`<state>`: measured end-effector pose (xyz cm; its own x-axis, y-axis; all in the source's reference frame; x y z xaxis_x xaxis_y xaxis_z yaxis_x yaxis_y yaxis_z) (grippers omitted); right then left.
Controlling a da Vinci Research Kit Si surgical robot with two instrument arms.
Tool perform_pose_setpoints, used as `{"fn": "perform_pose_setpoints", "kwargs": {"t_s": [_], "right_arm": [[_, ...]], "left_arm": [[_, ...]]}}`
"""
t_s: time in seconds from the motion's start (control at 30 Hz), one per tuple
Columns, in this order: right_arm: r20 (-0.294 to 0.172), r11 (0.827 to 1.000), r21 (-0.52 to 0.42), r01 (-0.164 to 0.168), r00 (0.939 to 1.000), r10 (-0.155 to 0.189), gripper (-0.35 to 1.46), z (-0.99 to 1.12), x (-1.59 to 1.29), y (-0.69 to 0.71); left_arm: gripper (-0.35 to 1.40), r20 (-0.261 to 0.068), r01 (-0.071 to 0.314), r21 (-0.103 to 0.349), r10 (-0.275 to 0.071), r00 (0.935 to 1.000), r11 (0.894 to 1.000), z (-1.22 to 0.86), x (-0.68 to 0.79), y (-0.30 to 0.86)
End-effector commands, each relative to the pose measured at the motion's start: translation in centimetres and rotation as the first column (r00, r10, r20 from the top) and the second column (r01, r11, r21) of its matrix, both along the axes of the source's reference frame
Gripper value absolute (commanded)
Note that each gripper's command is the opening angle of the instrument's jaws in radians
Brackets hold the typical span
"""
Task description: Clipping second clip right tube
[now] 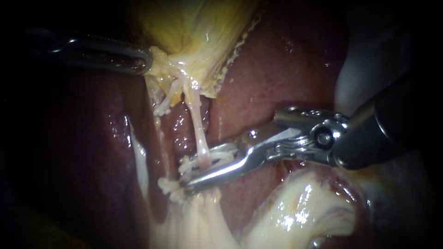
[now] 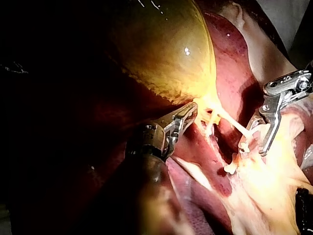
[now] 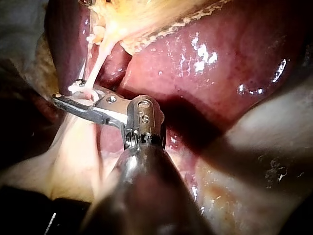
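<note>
The yellow gallbladder point(image 1: 203, 32) hangs over the dark red liver point(image 1: 277, 69). My left instrument point(image 1: 146, 61) is shut on the gallbladder's lower edge, as the left wrist view also shows point(image 2: 192, 110). A pale pink tube point(image 1: 196, 120) runs down from the gallbladder to white tissue. My right instrument point(image 1: 199, 167) stands open, one jaw on each side of the lower part of this tube point(image 3: 98, 58). A gap shows between the jaws in the right wrist view point(image 3: 66, 91). A white ribbed clip point(image 1: 170, 188) lies just left of the lower jaw's tip.
A thinner strand to the left carries another white clip point(image 1: 162, 109). Glistening white fatty tissue point(image 1: 295, 212) lies below my right instrument's wrist. Liver surrounds the tubes on both sides.
</note>
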<state>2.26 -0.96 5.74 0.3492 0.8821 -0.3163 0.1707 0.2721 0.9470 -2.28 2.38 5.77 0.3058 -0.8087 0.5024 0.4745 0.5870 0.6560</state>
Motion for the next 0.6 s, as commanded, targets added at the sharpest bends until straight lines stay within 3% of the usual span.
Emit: {"fn": "perform_pose_setpoints", "kwargs": {"t_s": [0.03, 0.23, 0.6], "right_arm": [[0.002, 1.000, 0.005, 0.000, 1.0000, 0.000, -0.01, 0.01, 0.01, 0.01], [0.002, 1.000, 0.006, 0.001, 1.0000, -0.001, -0.35, 0.00, 0.01, 0.01], [-0.001, 1.000, 0.008, -0.001, 1.0000, 0.001, -0.35, -0.02, 0.01, 0.04]], "left_arm": [[-0.35, 0.000, 0.000, 0.000, 0.000, 1.0000, 1.000, -0.01, 0.00, 0.00], [-0.35, 0.000, 0.000, 0.000, 0.000, 1.0000, 1.000, -0.01, 0.00, 0.00], [-0.35, 0.000, 0.000, 0.000, 0.000, 1.0000, 1.000, -0.01, 0.00, 0.00]]}}
